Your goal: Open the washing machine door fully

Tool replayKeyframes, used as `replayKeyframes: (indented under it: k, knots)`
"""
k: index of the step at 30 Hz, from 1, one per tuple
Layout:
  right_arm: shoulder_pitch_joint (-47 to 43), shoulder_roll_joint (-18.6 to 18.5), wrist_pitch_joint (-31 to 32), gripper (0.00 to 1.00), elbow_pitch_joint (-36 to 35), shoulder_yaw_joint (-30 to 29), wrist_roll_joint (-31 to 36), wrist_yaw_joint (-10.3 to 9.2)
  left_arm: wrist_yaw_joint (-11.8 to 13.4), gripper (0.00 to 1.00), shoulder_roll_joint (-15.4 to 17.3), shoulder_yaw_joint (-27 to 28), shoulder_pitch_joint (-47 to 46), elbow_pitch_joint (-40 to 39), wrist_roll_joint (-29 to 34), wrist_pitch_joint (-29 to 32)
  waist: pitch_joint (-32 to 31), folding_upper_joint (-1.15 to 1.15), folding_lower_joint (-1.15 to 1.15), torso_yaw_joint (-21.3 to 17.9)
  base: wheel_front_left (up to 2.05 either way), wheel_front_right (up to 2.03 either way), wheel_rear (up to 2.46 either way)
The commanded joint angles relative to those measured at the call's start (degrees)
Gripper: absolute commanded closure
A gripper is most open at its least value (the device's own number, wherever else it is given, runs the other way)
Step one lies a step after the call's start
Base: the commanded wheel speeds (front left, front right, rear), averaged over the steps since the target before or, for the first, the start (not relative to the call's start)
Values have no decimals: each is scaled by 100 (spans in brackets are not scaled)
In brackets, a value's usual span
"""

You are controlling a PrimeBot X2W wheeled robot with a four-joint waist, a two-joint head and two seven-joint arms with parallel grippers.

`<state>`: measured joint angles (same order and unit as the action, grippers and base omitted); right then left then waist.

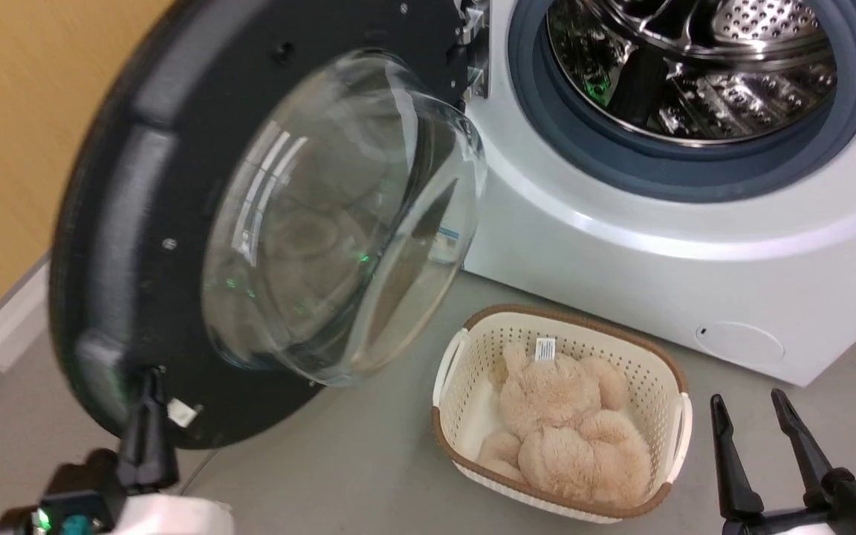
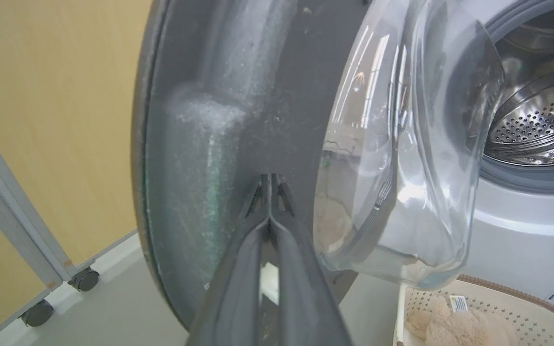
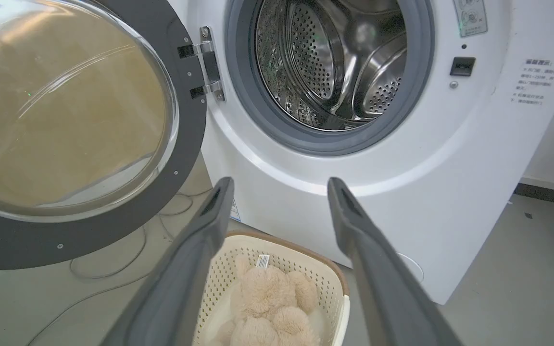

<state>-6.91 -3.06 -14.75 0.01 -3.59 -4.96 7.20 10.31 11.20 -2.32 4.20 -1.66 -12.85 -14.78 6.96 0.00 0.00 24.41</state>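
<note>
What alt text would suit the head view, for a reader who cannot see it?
A round glossy black door with a clear glass bowl stands open left of a white front-loading washing machine, the shut left gripper at the door's lower edge. The open right gripper hovers beside a cream perforated basket holding a beige plush toy.

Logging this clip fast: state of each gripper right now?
Left gripper: jaws shut, empty, tips against the washing machine door.
Right gripper: jaws open, empty.
</note>
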Motion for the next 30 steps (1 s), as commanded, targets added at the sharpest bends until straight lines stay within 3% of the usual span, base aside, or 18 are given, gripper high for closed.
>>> replayKeyframes:
  k: [1, 9, 21, 30]
  knots:
    - [86, 18, -25, 0, -4, -13, 59, 29, -23, 100, -16, 117, -144, 48, -4, -22, 71, 0, 0, -26, 0, 0, 0]
    - [297, 18, -25, 0, -45, -53, 265, 29, -313, 100, -157, 732, -913, 601, -109, -22, 453, 0, 0, -122, 0, 0, 0]
    - [564, 2, -25, 0, -52, -88, 409, 29, -486, 100, -315, 1963, -1780, 1377, -98, -22, 890, 0, 0, -384, 0, 0, 0]
    - [701, -46, -25, 0, -52, -94, 426, 29, -681, 100, -125, 2701, -2378, 2180, -91, -22, 1038, 0, 0, -523, 0, 0, 0]
